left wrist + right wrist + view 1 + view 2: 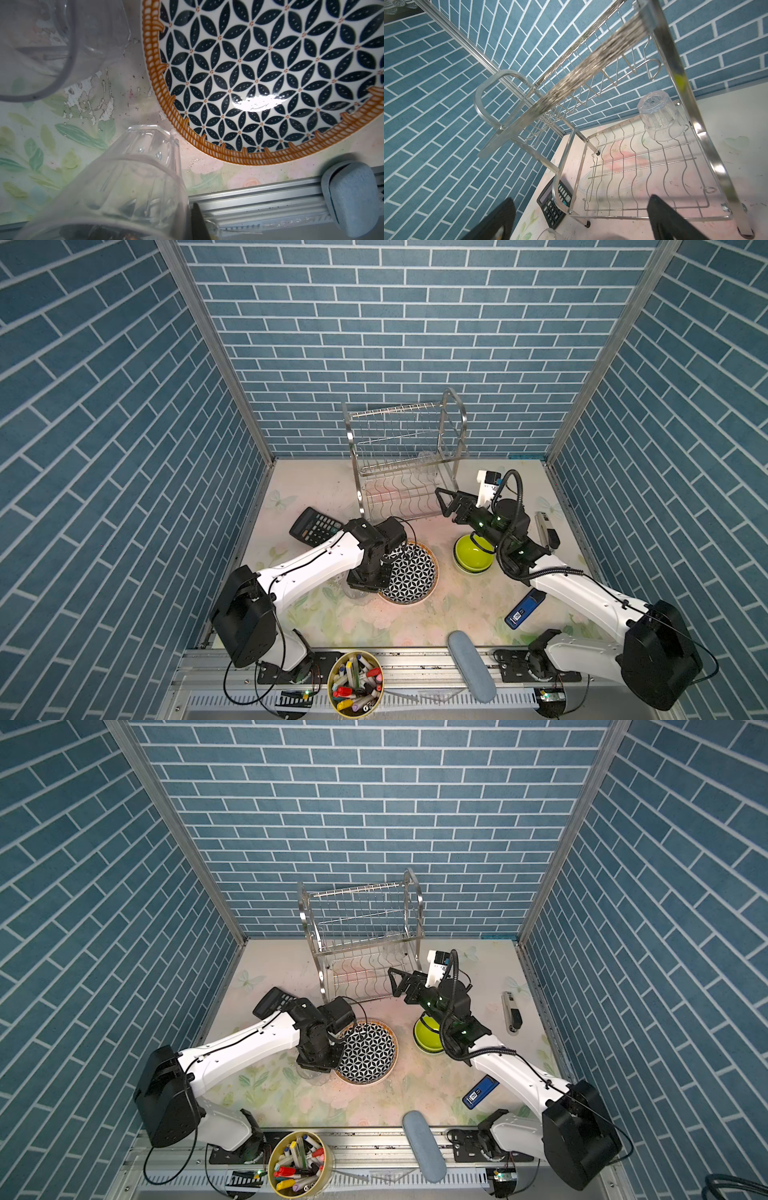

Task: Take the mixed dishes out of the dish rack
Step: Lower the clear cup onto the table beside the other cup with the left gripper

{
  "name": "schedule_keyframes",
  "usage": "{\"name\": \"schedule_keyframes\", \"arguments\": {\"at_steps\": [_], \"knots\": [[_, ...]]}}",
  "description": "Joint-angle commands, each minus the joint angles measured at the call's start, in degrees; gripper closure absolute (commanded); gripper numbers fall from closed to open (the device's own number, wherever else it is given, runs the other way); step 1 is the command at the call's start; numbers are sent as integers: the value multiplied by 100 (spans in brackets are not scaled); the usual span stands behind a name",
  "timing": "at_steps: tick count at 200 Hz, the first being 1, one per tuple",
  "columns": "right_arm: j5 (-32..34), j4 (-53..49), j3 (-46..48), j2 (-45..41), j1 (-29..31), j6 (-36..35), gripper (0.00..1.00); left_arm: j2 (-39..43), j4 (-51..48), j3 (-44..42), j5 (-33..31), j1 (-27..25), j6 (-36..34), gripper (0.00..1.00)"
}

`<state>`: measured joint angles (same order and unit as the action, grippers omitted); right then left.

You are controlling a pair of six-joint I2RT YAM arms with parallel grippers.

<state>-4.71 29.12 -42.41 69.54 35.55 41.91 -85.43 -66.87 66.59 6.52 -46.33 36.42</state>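
Shiny two-tier steel-wire dish rack (405, 456), at 12 o'clock on the floral desk (415, 626), holds one faceted clear tumbler (658, 118), inverted, on its lower tier. At its 6 o'clock lies one glossy star-patterned plate (411, 572); a lime bowl (473, 553) sits at that plate's 3 o'clock; at 8 o'clock stand a free tumbler (35, 45) and a gripped tumbler (128, 176), the left hand (363, 585) pinched narrow on its rim; right hand (441, 502) wide, empty

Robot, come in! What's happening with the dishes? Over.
Left gripper shut on a glass beside the plate. Right gripper open, facing the rack. One tumbler upside down on its lower tier. Way in looks clear.
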Motion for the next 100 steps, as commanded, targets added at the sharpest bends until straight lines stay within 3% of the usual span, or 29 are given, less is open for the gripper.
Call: {"name": "schedule_keyframes", "arguments": {"at_steps": [1, 100], "knots": [[34, 95, 73, 60, -13, -121, 1, 205, -45, 1, -103, 118, -26, 100], [-4, 96, 65, 99, -5, -95, 1, 47, 625, -484, 30, 407, -86, 100]]}}
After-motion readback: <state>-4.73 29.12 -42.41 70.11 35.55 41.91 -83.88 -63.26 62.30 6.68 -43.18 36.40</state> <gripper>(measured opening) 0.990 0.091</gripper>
